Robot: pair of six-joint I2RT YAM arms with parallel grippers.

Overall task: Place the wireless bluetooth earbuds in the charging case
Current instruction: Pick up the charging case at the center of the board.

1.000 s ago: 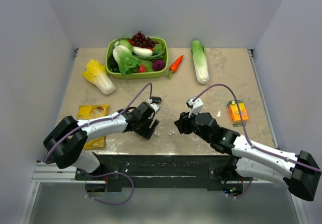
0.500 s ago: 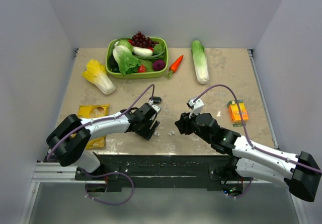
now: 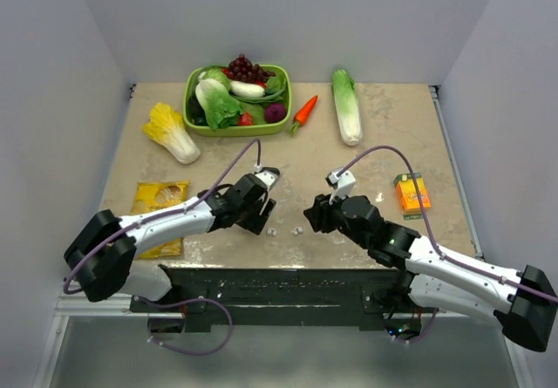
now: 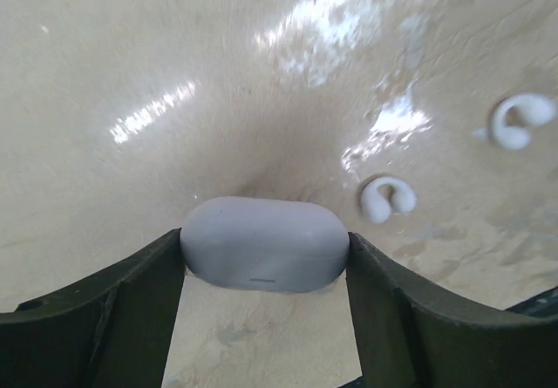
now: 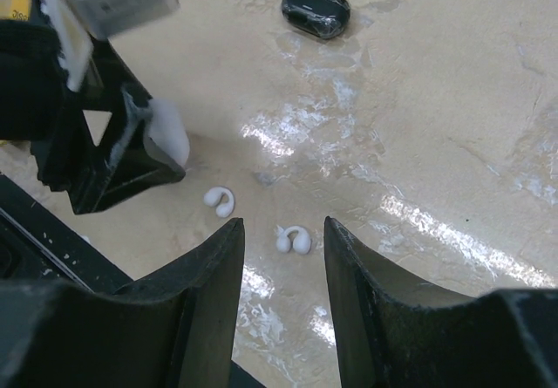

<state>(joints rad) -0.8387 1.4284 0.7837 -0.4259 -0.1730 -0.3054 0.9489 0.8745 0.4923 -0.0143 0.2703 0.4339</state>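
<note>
The white oval charging case (image 4: 261, 231) lies across my left gripper (image 4: 264, 262), both fingertips pressing on its ends just above the table. Two small white C-shaped earbuds lie on the table to its right, one near (image 4: 388, 200) and one farther (image 4: 521, 119). From above, the left gripper (image 3: 259, 217) is beside the earbuds (image 3: 273, 230) (image 3: 296, 229). My right gripper (image 5: 283, 231) stands part open well above the table, with one earbud (image 5: 294, 240) in view between its fingers and the other (image 5: 220, 200) just left of them. The case (image 5: 170, 131) shows white in the left fingers.
A green basket (image 3: 196, 119) of vegetables stands at the back, with a carrot (image 3: 304, 112) and a long cabbage (image 3: 347, 105) to its right, and a yellow cabbage (image 3: 172, 132) to its left. A yellow packet (image 3: 159, 198), an orange carton (image 3: 411, 193) and a small black oval object (image 5: 316, 10) lie nearby.
My left gripper has closed in a little on the case and shifted slightly away from the table's front edge. The right arm and the earbuds have stayed put.
</note>
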